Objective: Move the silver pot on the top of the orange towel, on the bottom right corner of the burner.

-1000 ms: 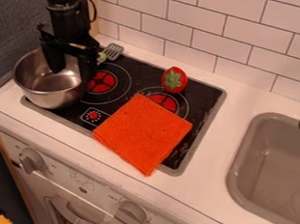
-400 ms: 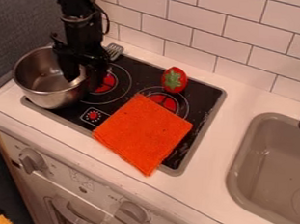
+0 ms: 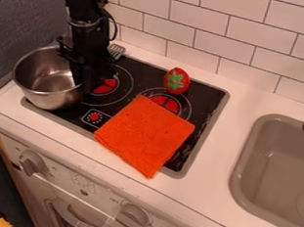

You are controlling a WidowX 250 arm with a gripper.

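From my camera I see the round, shiny silver metal pot (image 3: 50, 91) standing upright and uncovered at the left end of the black stovetop (image 3: 109, 113), partly past its edge. The flat, square, bright orange cloth towel (image 3: 145, 134) lies turned at an angle over the stovetop's near right part, one corner reaching past the front edge onto the white counter. I see the two well apart.

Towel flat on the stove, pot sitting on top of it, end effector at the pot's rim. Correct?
Not the pot: the camera view shows it at the left end of the stove, off the towel. Towel flat on the stove and end effector at the pot's rim are right.
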